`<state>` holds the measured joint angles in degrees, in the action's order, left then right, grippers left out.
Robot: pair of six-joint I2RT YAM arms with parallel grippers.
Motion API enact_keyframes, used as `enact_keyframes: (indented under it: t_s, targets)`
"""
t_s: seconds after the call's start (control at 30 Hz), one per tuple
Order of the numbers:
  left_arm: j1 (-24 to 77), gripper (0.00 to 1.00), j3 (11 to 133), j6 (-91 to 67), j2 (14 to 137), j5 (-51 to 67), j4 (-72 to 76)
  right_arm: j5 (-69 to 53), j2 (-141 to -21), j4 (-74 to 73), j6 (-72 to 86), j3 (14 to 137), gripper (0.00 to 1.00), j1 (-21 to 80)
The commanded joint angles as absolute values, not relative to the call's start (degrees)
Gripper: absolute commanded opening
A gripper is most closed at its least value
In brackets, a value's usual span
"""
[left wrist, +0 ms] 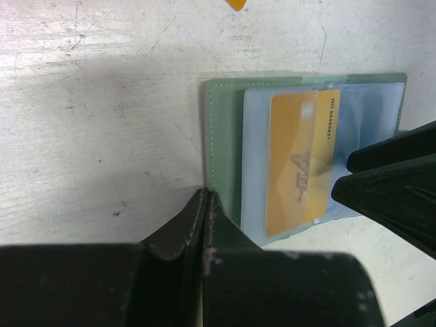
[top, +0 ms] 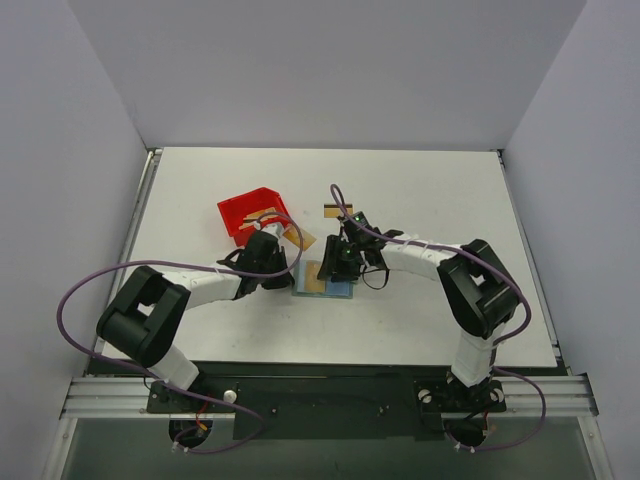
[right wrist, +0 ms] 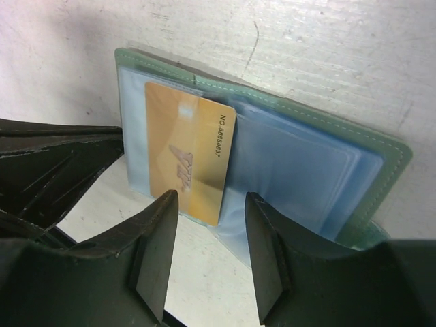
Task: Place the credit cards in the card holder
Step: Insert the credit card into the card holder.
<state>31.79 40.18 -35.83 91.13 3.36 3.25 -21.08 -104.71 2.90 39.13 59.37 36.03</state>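
The card holder (top: 338,289) lies open on the table between my two grippers, green outside (left wrist: 221,136) and light blue pockets inside (right wrist: 306,170). One gold credit card (left wrist: 300,163) (right wrist: 187,157) lies on its blue pockets, one end over the sleeve's edge; how far in it sits I cannot tell. My right gripper (right wrist: 208,204) is open just short of that card's end, touching nothing. My left gripper (left wrist: 206,195) is shut, its tips pinching the holder's thin green edge between them. More credit cards lie loose: one dark-striped (top: 338,210), one beside the bin (top: 300,238).
A red plastic bin (top: 240,212) stands at the back left of the holder with tan cards in it. Grey walls close the table on three sides. The right gripper's black body (left wrist: 395,184) fills the right of the left wrist view.
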Motion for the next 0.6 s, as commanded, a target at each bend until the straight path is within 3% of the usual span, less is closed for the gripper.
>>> enact_keyframes:
  t_s: [0.0, 0.13, 0.57]
  targets:
    - [31.64, 0.00, 39.29, -35.86, 89.91, 3.43, 3.69, -17.75, -102.92, -2.37, 37.53, 60.38, 0.35, 35.68]
    - [31.64, 0.00, 39.38, -35.95, 90.09, 3.52, 3.69, -18.63, -104.33, -1.67, 38.06, 60.91, 0.21, 35.77]
    - [31.64, 0.00, 39.64, -35.77, 90.53, 3.69, 3.69, -23.03, -109.16, 3.69, 40.43, 63.19, 0.16, 35.86]
